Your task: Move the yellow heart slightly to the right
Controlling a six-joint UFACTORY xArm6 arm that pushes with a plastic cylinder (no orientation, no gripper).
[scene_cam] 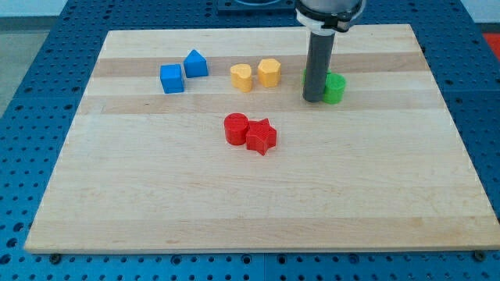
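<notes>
- The wooden worktop [258, 203] lies on a blue pegboard base [31, 47].
- My tip [312, 100] sits toward the view's top right, touching or just beside the green block [335, 88], whose shape is partly hidden by the rod.
- The yellow heart [242, 77] lies left of my tip, well apart from it, with the yellow hexagon block [269, 72] just beside it on the right.
- Further left, the blue cube [172, 79] and another blue block [195, 63] with a peaked top stand close together.
- Nearer the middle, the red cylinder [236, 128] touches the red star [262, 137].
</notes>
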